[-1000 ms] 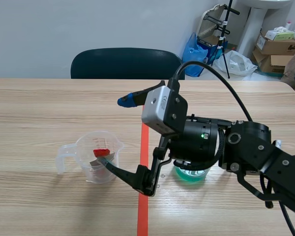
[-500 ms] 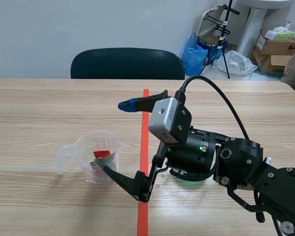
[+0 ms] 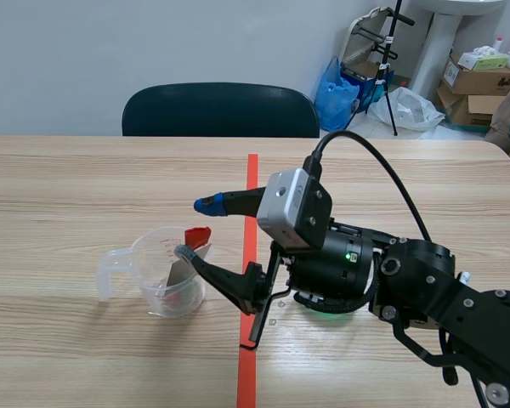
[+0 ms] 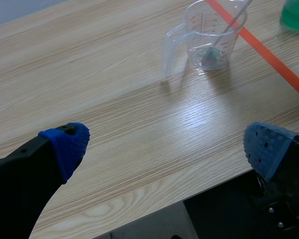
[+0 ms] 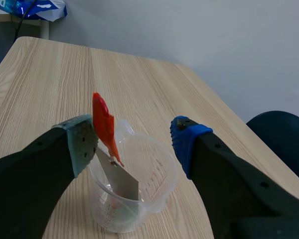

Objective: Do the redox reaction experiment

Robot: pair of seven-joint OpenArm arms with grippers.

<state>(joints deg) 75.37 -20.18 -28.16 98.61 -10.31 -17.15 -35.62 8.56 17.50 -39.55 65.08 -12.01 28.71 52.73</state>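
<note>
Setting was an office-type room used as a makeshift robot test space. Evidence noted:

- A light wood-grain table (image 3: 85,170) carried an orange-red tape line (image 3: 250,183) down its middle.
- A black robot arm (image 3: 425,280) came in over it from the near right.
- A clear plastic measuring cup (image 3: 170,272) stood on the table as labware.
- On the far side, one dark padded chair (image 3: 217,110) stood against a plain pale wall (image 3: 153,42).
- The far right corner served as storage. It held cardboard boxes (image 3: 480,81), a blue plastic bag (image 3: 336,89), a white bag (image 3: 412,109), a black tripod stand (image 3: 389,59) and a white pedestal (image 3: 438,42).
</note>
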